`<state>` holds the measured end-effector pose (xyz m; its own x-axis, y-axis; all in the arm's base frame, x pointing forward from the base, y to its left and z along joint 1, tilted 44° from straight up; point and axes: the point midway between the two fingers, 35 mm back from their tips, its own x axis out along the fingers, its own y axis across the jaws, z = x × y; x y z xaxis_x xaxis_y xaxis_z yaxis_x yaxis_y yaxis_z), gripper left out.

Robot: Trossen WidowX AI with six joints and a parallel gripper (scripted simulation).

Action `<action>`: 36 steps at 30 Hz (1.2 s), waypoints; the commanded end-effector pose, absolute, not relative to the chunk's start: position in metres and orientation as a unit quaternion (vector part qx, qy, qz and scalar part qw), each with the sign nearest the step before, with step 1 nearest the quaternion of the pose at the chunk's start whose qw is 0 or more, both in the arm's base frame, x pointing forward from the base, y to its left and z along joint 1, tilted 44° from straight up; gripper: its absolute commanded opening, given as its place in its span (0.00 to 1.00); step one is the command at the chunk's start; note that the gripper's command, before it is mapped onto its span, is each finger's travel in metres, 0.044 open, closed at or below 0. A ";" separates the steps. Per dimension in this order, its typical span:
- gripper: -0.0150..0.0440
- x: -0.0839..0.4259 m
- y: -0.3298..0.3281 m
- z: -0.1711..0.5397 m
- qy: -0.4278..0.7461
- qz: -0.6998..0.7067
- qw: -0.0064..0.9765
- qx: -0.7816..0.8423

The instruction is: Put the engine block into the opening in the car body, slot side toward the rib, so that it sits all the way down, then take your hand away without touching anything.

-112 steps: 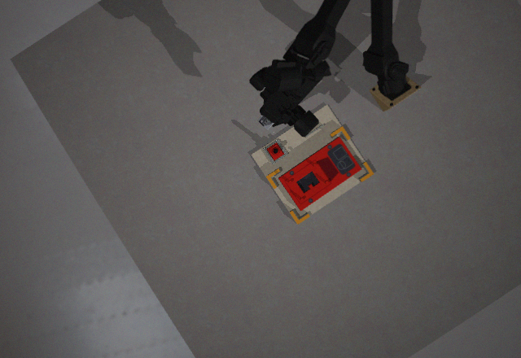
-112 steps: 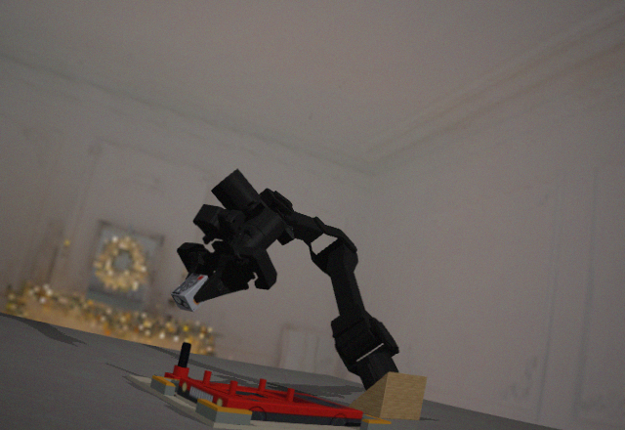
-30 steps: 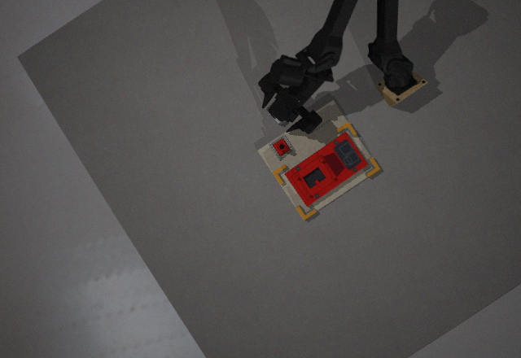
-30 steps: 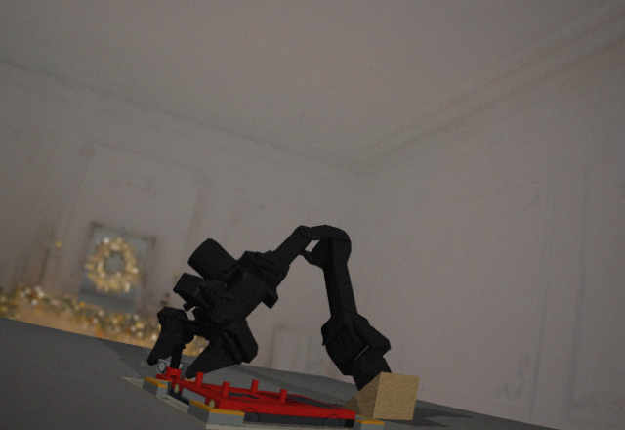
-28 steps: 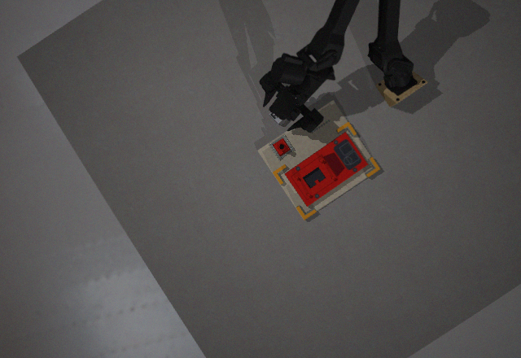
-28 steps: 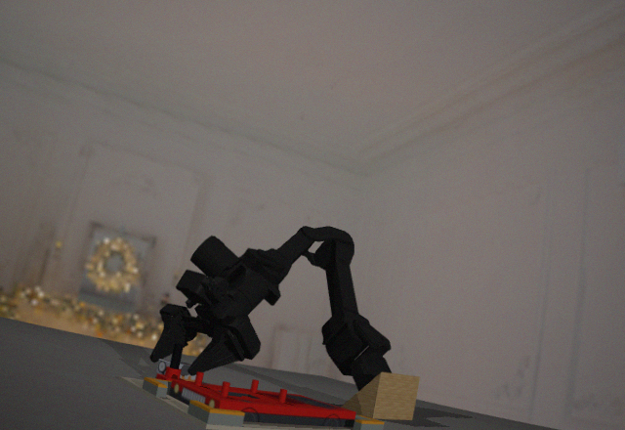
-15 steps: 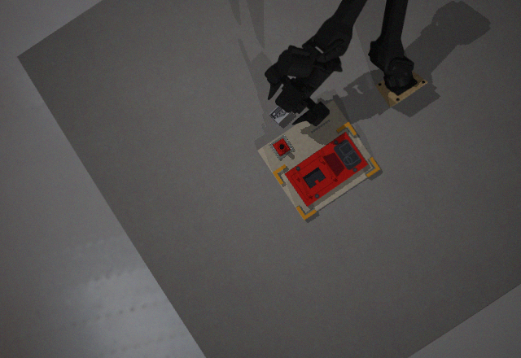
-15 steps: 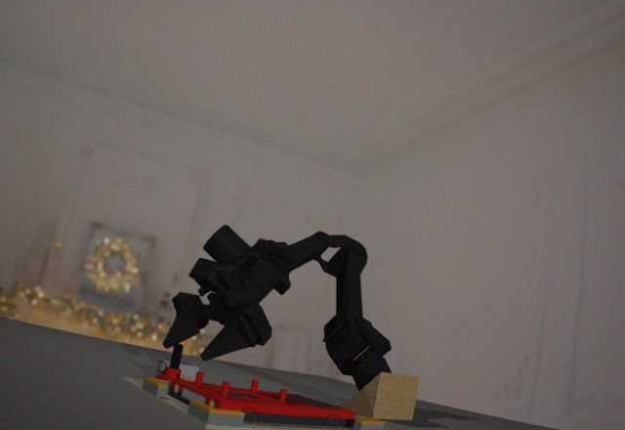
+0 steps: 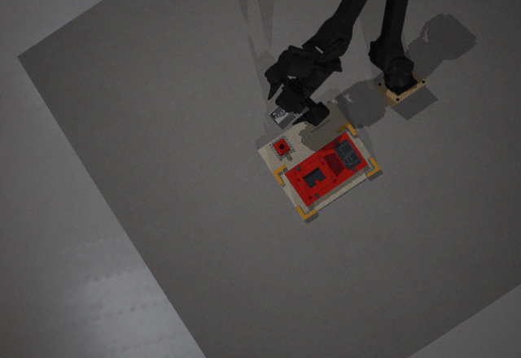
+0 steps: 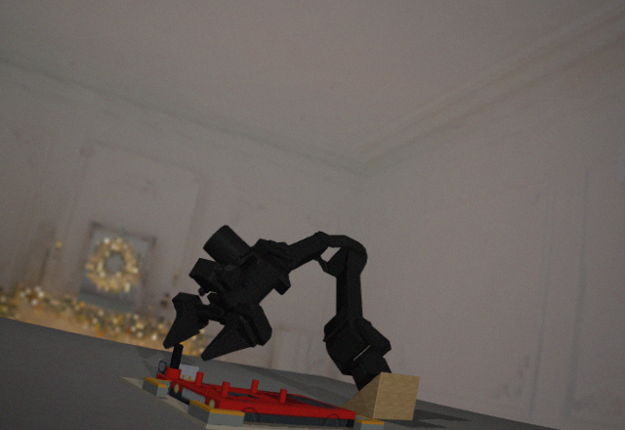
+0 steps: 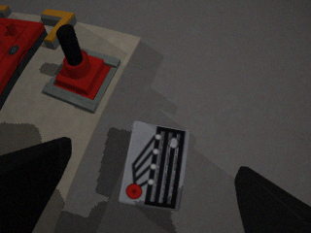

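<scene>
The grey engine block (image 9: 279,114) (image 10: 188,370) (image 11: 138,141) lies on the table just off the board's edge, showing a striped face with a red dot in the wrist view. Its slot cannot be made out. My gripper (image 9: 282,111) (image 10: 184,353) (image 11: 155,163) is wide open and empty above the block, with the block between the two fingers in the wrist view. The red car body (image 9: 303,189) (image 10: 303,405) (image 11: 26,31) sits on the board between corner brackets. Its dark opening (image 9: 311,177) is empty, with a small red rib at one edge.
The pale board (image 9: 265,153) (image 11: 127,43) also carries a red square piece (image 9: 276,147) (image 11: 89,80) with an upright black post (image 10: 176,356) (image 11: 69,45), beside the block. Yellow-topped brackets (image 9: 308,215) (image 10: 217,409) surround the car body. The arm stands on a wooden base (image 9: 390,98) (image 10: 397,396).
</scene>
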<state>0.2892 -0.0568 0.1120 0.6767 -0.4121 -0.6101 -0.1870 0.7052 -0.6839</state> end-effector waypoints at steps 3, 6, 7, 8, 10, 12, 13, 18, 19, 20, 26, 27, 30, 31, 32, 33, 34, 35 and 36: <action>1.00 0.290 -0.056 0.112 0.400 -0.063 0.829 -0.386; 1.00 0.291 -0.055 0.112 0.414 -0.043 0.807 -0.418; 1.00 0.292 -0.055 0.112 0.419 -0.036 0.799 -0.429; 1.00 0.292 -0.055 0.112 0.423 -0.029 0.791 -0.441; 1.00 0.293 -0.054 0.112 0.432 -0.014 0.774 -0.462; 1.00 0.294 -0.053 0.112 0.441 0.001 0.756 -0.484; 1.00 0.294 -0.053 0.112 0.444 0.009 0.747 -0.494; 1.00 0.296 -0.050 0.112 0.462 0.049 0.699 -0.544; 1.00 0.296 -0.050 0.112 0.465 0.057 0.689 -0.553; 1.00 0.296 -0.050 0.112 0.468 0.065 0.679 -0.563; 1.00 0.298 -0.047 0.113 0.481 0.117 0.613 -0.615; 1.00 0.299 -0.047 0.113 0.483 0.125 0.602 -0.623; 1.00 0.299 -0.045 0.114 0.487 0.152 0.567 -0.647; 1.00 0.300 -0.045 0.114 0.488 0.161 0.555 -0.654; 1.00 0.300 -0.044 0.114 0.489 0.170 0.543 -0.661; 1.00 0.300 -0.044 0.114 0.490 0.179 0.531 -0.668; 1.00 0.300 -0.044 0.115 0.490 0.188 0.519 -0.675; 1.00 0.300 -0.043 0.115 0.491 0.197 0.506 -0.681; 1.00 0.301 -0.043 0.115 0.491 0.206 0.494 -0.688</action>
